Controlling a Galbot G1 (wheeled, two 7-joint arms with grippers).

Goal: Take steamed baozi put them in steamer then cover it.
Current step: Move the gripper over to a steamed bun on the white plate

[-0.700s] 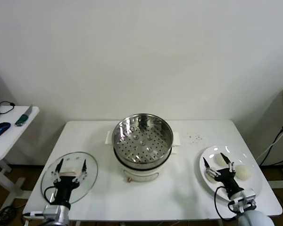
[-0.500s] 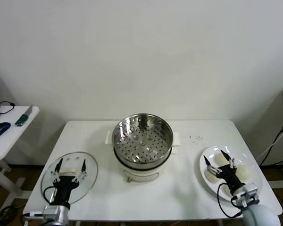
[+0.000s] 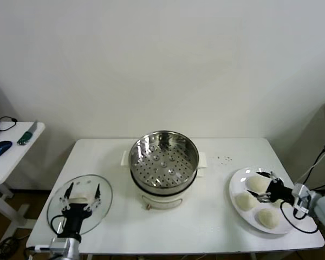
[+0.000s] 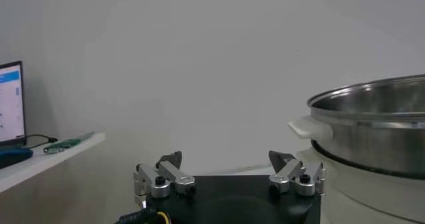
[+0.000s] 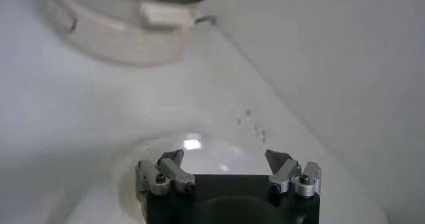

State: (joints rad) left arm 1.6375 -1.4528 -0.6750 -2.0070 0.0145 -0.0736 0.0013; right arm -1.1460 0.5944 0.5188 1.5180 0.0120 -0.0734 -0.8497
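The steel steamer [image 3: 164, 160] stands open on its white pot base at the table's middle, with nothing in it. Four cream-white baozi [image 3: 245, 201] lie on a white plate [image 3: 242, 176] at the right. My right gripper [image 3: 261, 186] reaches in from the right, over the plate, open above the baozi [image 3: 254, 183] without touching them. In the right wrist view its open jaws [image 5: 224, 157] face the bare plate [image 5: 199, 142]. The glass cover [image 3: 100, 208] lies flat at the left front. Over it my left gripper [image 3: 83, 188] waits open, and its wrist view shows the jaws [image 4: 226, 160] empty.
A small side table [image 3: 11, 154] with a mouse and tools stands off to the left, also seen in the left wrist view as a ledge [image 4: 46, 159]. The steamer's rim [image 4: 372, 102] rises to one side of the left gripper. The white table [image 3: 206, 216] ends just past the plate.
My right arm has swung from the table's front round to the plate's right side, so its gripper now points left across the plate. The left arm has not moved.
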